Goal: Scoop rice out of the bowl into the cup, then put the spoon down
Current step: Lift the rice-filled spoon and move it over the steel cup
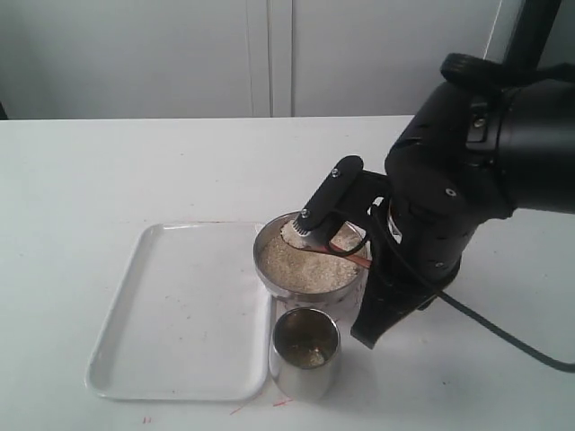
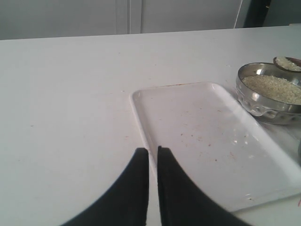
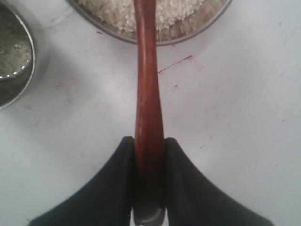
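Observation:
The steel bowl [image 1: 269, 274] holds a heap of rice [image 1: 305, 268] and stands against the right side of a tray. The steel cup [image 1: 305, 368] stands just in front of the bowl, with a thin layer of rice at its bottom. My right gripper [image 3: 149, 143] is shut on the handle of the wooden spoon [image 3: 146, 89], outside the bowl's rim [image 3: 197, 30]. The spoon's head [image 1: 296, 234] is heaped with rice and held over the bowl. My left gripper [image 2: 153, 149] is shut and holds nothing, well above the table, left of the tray.
A white rectangular tray [image 1: 180, 305] lies left of the bowl and cup, with a few specks on it. The bulky black right arm [image 1: 449, 197] and its cable [image 1: 503, 332] fill the table's right side. A pale wall runs behind the white table.

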Robot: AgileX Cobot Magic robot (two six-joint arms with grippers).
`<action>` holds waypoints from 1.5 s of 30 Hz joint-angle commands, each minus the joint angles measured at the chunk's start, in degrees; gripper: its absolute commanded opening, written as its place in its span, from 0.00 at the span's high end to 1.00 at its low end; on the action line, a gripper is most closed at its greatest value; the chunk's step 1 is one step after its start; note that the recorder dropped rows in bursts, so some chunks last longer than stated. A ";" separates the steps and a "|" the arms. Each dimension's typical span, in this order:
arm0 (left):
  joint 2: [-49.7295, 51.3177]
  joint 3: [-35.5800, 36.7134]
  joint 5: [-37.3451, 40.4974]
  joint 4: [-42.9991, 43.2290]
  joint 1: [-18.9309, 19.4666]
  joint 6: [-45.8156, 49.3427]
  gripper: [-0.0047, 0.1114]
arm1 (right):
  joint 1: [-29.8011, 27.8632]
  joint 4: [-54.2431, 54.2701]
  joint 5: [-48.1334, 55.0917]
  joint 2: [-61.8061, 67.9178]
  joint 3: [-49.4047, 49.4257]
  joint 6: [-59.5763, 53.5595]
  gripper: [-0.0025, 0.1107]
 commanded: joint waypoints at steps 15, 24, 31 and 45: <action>0.04 -0.35 -0.17 -0.58 -0.20 -0.28 0.84 | -0.37 3.16 14.43 -17.97 0.48 0.46 0.98; 0.04 -0.35 -0.17 -0.58 -0.20 -0.28 0.84 | 6.74 5.37 15.83 -20.52 5.62 2.49 0.98; 0.04 -0.35 -0.17 -0.58 -0.20 -0.28 0.84 | 14.46 4.28 14.75 -20.41 9.01 7.21 0.98; 0.04 -0.35 -0.17 -0.58 -0.20 -0.28 0.84 | 15.62 -1.46 10.14 -14.64 11.54 6.94 0.98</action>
